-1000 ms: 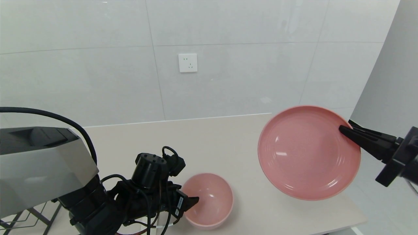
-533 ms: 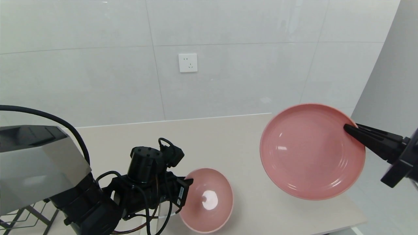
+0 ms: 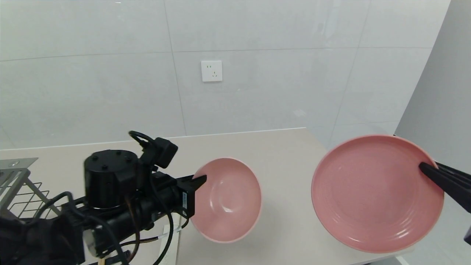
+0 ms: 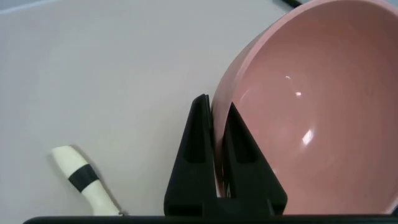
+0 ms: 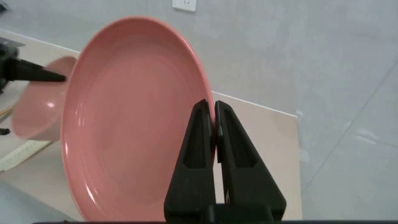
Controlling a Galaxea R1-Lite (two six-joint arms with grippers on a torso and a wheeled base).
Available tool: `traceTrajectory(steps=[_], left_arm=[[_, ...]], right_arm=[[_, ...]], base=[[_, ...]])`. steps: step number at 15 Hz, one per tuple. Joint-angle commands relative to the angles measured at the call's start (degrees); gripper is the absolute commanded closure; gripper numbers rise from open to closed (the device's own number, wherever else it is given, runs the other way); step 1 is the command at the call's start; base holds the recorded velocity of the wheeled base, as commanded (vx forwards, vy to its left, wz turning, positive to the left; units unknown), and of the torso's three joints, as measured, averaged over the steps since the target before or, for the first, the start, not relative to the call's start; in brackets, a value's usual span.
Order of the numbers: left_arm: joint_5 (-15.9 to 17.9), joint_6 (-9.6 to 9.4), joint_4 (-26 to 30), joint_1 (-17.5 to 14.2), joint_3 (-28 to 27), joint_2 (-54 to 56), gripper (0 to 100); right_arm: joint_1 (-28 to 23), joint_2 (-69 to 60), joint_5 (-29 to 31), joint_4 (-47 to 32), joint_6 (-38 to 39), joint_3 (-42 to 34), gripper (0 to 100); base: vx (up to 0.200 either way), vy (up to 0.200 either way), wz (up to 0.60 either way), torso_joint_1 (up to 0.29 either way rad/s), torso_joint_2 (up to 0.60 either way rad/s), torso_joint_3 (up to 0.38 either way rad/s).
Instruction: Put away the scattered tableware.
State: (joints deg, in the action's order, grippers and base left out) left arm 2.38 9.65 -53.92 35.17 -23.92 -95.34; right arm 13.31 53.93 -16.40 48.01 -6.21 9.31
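My left gripper is shut on the rim of a pink bowl, holding it tilted above the beige table. The bowl fills one side of the left wrist view, with the gripper clamped on its edge. My right gripper is shut on the rim of a pink plate, held tilted in the air off the table's right end. In the right wrist view the plate stands on edge, pinched by the gripper, and the bowl shows beyond it.
A wire dish rack stands at the table's left end. A white utensil handle with a dark band lies on the table under the bowl. The tiled wall behind carries a white socket.
My left gripper has lifted the bowl off the table and tipped it up. My right arm has carried the plate further right. My left arm has shifted, bringing more of the rack into sight.
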Motion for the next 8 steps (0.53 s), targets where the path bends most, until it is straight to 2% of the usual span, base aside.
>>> traceTrajectory(steps=[1,2,3,4,5,8], left_arm=[[-0.8,2.21,0.2,-3.4,11.1,23.4,100],[-0.7,2.21,0.4,-5.4,12.8,26.8,100],[-0.6,1.95,0.5,-12.2,17.2,35.2,100],[-0.5,1.77,0.7,-14.5,18.6,37.9,100],[-0.5,1.77,1.7,-18.1,20.9,45.2,100],[-0.6,1.68,7.5,-20.1,23.7,58.3,100]], right_arm=[[-4.6,-13.9,0.0,-0.2,0.1,-4.5,100],[-5.8,-15.6,0.0,-0.2,0.1,-4.9,100],[-9.6,-19.1,0.0,-2.0,0.0,-5.5,100],[-11.1,-19.9,0.0,-3.1,0.0,-5.5,100],[-14.0,-21.1,-0.1,-6.6,-0.1,-5.7,100],[-15.1,-21.2,0.0,-8.6,-0.3,-7.2,100]], base=[[0.0,0.0,0.0,0.0,0.0,0.0],[0.0,0.0,0.0,0.0,0.0,0.0],[0.0,0.0,0.0,0.0,0.0,0.0],[0.0,0.0,0.0,0.0,0.0,0.0],[0.0,0.0,0.0,0.0,0.0,0.0],[0.0,0.0,0.0,0.0,0.0,0.0]])
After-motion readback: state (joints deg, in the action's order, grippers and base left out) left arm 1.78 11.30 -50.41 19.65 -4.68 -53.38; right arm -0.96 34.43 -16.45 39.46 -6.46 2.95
